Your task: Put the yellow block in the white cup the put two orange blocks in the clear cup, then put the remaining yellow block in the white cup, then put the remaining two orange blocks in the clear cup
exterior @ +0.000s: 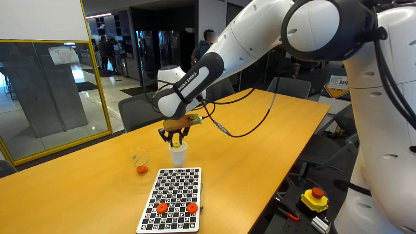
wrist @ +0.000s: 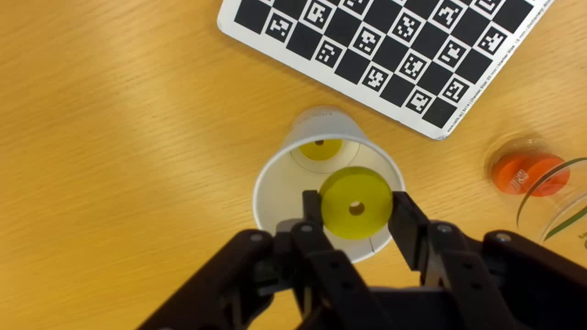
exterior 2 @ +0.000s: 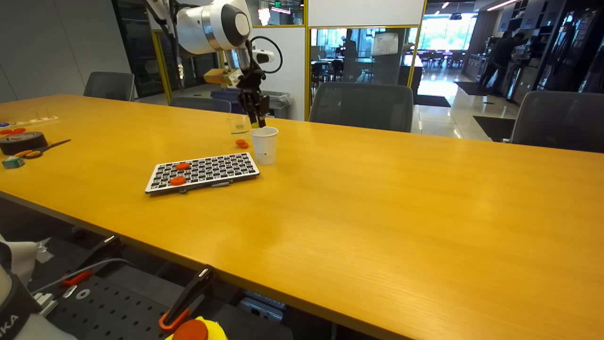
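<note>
The black two-fingered pincer (wrist: 356,208) grasps a yellow round block (wrist: 355,189), pierced at its middle, at the mouth of the small opaque white paper cup (exterior: 178,158); whether it dips below the rim I cannot tell. Pincer and block cover part of the cup's inside in the wrist view, but a second yellow round block (wrist: 320,152) shows at the bottom. In an exterior view, taking the white cup as centre, a small transparent cup (exterior: 140,160) stands near at 9 o'clock, two orange-red round blocks (exterior: 142,170) inside it. Near at 6 o'clock lies a flat black-and-white checkered board (exterior: 175,188), bearing two more orange-red round blocks (exterior: 162,208), set apart. A silver cable connector (exterior: 222,128) hangs at 2 o'clock above the long yellowish wooden table (exterior: 237,162). In an exterior view, a dark roll of tape (exterior 2: 23,143) and orange-handled scissors (exterior 2: 47,148) lie at 9 o'clock, well apart from the cups. In an exterior view, a grey chair (exterior: 139,110) stands beyond the table at 11 o'clock.
</note>
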Motion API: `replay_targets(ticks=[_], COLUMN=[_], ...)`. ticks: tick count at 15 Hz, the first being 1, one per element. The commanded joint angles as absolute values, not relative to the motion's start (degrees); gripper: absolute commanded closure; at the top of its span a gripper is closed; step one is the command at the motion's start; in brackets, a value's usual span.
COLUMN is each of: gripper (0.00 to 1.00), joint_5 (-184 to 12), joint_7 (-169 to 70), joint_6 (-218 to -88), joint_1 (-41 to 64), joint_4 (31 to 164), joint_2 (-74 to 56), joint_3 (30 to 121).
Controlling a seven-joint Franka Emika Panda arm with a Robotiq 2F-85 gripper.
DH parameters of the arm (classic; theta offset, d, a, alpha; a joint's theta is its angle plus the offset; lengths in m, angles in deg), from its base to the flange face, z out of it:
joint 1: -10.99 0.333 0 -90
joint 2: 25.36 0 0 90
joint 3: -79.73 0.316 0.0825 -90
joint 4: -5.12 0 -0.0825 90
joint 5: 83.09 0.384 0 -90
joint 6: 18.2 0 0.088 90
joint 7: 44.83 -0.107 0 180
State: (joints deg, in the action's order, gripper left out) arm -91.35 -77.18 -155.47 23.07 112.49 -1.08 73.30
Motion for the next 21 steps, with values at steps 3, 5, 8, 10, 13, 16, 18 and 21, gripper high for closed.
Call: replay_targets(ticks=[3,5,8,10,13,16,18,21], gripper=[0.33,0.25,0.03,0.0,0.0,0.0,0.0,0.0], joint_5=[-90.73,-90.72,-90.96,-91.26,-90.55,-89.51,-88.59,-87.32], joint_7=[-76.59,-76.71,-77.01,-77.48,-76.12,-75.28,-74.86,-74.82], joint_6=[-152.99,-152.93,-153.71,-154.42,-154.28,-154.72,-155.46,-157.65], joint_1=[21.64,21.41,21.25,21.49,21.61,21.97,22.3,23.09], joint_4=[108.12,107.56,108.66,111.0,115.65,122.24,126.39,131.21], joint_2=[1.22,1.58,0.69,-1.16,-4.39,-8.27,-10.47,-12.48], joint_3=[74.09,73.96,73.78,73.74,75.05,77.44,79.46,82.42])
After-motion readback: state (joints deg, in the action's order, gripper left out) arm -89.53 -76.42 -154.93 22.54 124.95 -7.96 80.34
